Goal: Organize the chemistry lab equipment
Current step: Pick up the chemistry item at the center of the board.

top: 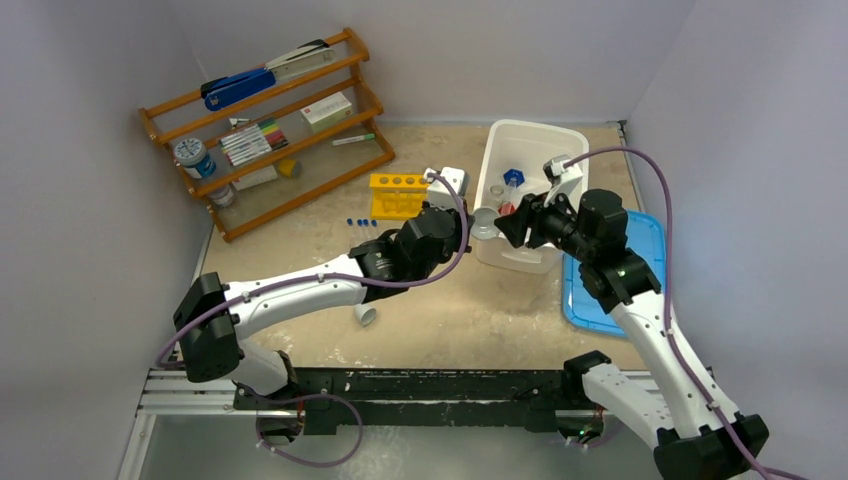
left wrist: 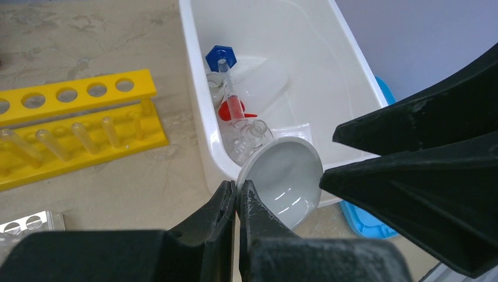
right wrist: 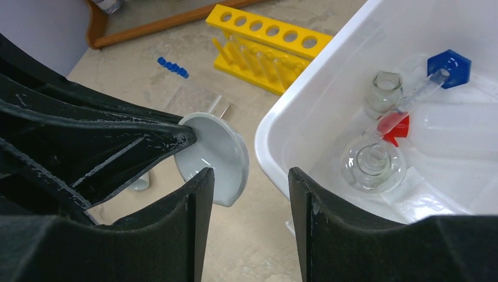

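Observation:
My left gripper (left wrist: 236, 187) is shut on the rim of a small pale grey dish (left wrist: 288, 176), which it holds tilted just outside the near left wall of the white bin (left wrist: 197, 88). The right gripper (right wrist: 249, 176) is open beside the dish (right wrist: 214, 150), whose edge shows by that gripper's left finger, with table and the bin's wall showing in the gap. In the bin lie a white squeeze bottle (right wrist: 452, 129) with a red nozzle, a round glass flask (right wrist: 373, 164), a small glass vessel (right wrist: 384, 88) and a blue-capped tube (right wrist: 449, 64). The yellow rack (top: 397, 194) stands left of the bin.
A wooden shelf (top: 270, 130) with a stapler, markers and boxes stands at the back left. A blue tray (top: 610, 290) lies right of the bin. Loose blue caps (right wrist: 173, 67) and a small white cup (top: 365, 315) lie on the table. A clear tube tray (top: 447, 180) sits by the rack.

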